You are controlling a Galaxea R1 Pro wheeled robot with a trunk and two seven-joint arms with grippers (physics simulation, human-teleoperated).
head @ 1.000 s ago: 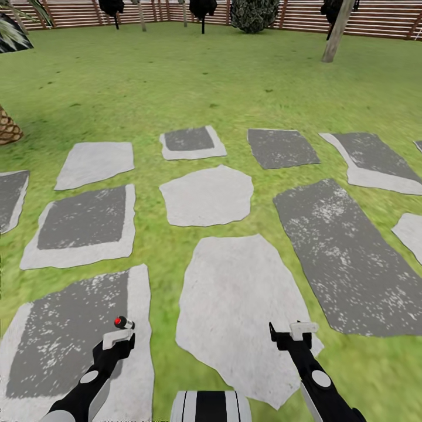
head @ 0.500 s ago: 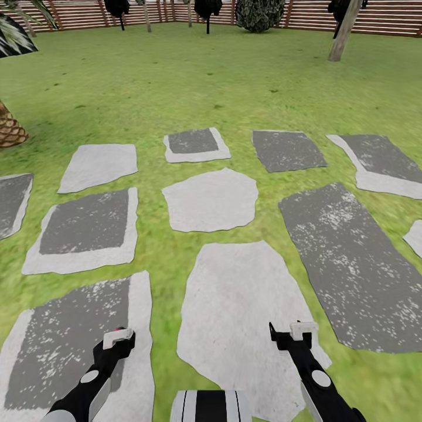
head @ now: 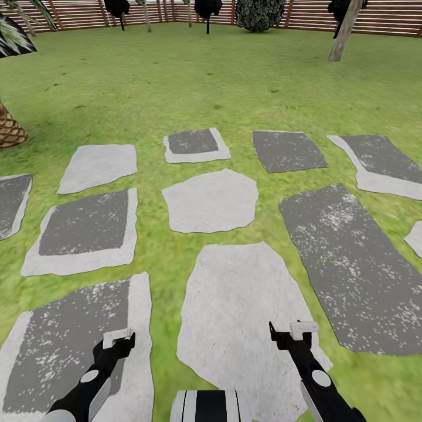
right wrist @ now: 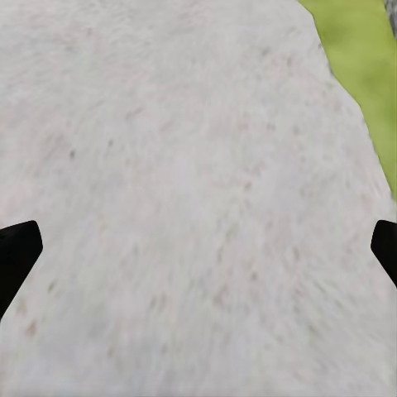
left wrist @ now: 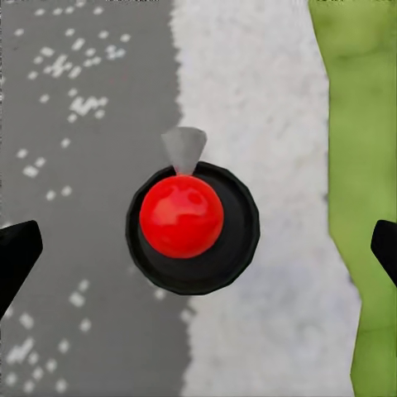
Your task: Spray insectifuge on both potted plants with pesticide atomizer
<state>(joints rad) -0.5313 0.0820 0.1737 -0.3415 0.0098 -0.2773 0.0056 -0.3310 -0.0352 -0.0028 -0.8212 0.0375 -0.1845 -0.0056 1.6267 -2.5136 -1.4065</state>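
Both grippers are hanging wide open over the stepping stones, gripping nothing. The left gripper (head: 119, 340) is hovering above a grey-and-white stone (head: 76, 346), a red-topped black object (left wrist: 192, 227) lying between its spread fingers (left wrist: 16, 252) in the wrist view. The right gripper (head: 291, 336) is spreading above a white stone (right wrist: 190, 198).

Head cam looks forward-down over lawn (head: 234, 76) toward fence (head: 375, 20). Wrist cams point straight down, close: left over grey-white stone (left wrist: 248, 83), right over white stone (right wrist: 182, 182). Both stones visible in head view too.
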